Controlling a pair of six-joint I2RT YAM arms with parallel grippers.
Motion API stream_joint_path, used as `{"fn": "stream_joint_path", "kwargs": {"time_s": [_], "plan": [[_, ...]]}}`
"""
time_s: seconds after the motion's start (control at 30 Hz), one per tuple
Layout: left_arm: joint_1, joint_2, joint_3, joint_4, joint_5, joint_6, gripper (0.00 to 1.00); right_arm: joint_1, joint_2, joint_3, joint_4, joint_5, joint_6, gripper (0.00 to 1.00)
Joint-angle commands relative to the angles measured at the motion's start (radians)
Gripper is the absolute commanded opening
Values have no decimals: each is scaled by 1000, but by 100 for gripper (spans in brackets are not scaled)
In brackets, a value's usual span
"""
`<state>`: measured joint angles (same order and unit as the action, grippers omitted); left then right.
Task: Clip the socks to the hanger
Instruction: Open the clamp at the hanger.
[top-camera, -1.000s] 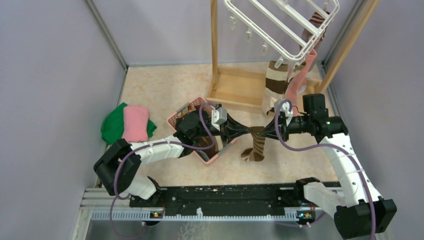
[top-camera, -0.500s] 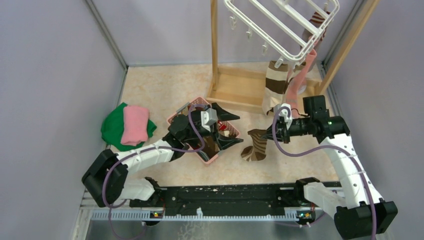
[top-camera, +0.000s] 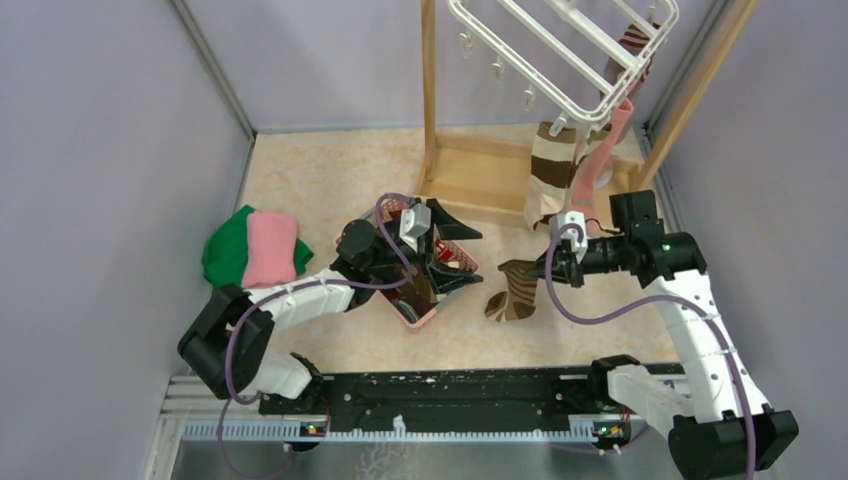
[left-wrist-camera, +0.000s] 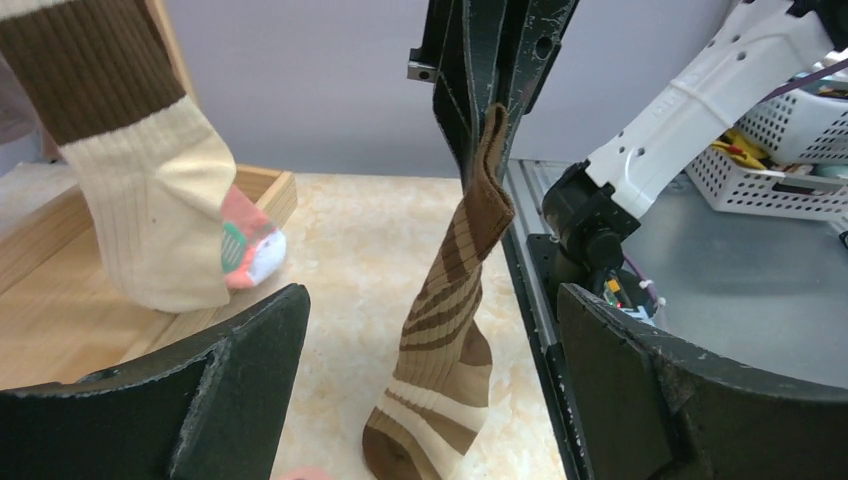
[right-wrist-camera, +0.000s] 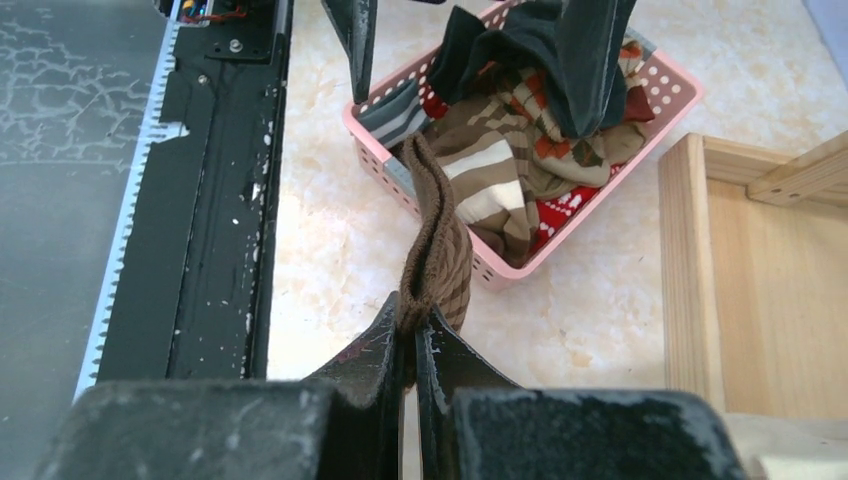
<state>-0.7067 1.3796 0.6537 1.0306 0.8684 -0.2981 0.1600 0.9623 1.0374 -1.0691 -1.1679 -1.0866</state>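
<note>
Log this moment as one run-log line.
right hand: shut on brown striped sock, not yet clipped | left hand: open, empty, at pink basket | hanger: other socks clipped

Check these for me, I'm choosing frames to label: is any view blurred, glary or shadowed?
Top external: evenly lit, sharp, soft shadows only, hanger cropped at the top edge. Left wrist: brown striped sock sharp, dark left fingers fill the lower corners. Right wrist: right fingers near the lens are soft, pink basket crisp; no harsh glare in any.
</note>
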Motion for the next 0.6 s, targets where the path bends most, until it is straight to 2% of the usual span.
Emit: {"fn": "stream_joint_path", "kwargs": {"time_s": [0.0,0.1,0.2,0.3,0.4,0.57], "plan": [[12,17,56,245,63,-126,99,-17,6,99,8,-33,47,0],[36,22,76,338,32,-207,99,-38,49,202,-49,-32,62,0],[66,20,135,287,-16,-224,99,-96,91,295,-116,-70,58,0],[105,39,183,232,-91,-239,99,-146,120,326,-101,-96,121,0],[146,91,227,279,-133,-323,99,-152,125,319,-78,-83,143,0],[190,265,405,429,-10,-488,96,-156,70,216,68,-92,236,0]]}}
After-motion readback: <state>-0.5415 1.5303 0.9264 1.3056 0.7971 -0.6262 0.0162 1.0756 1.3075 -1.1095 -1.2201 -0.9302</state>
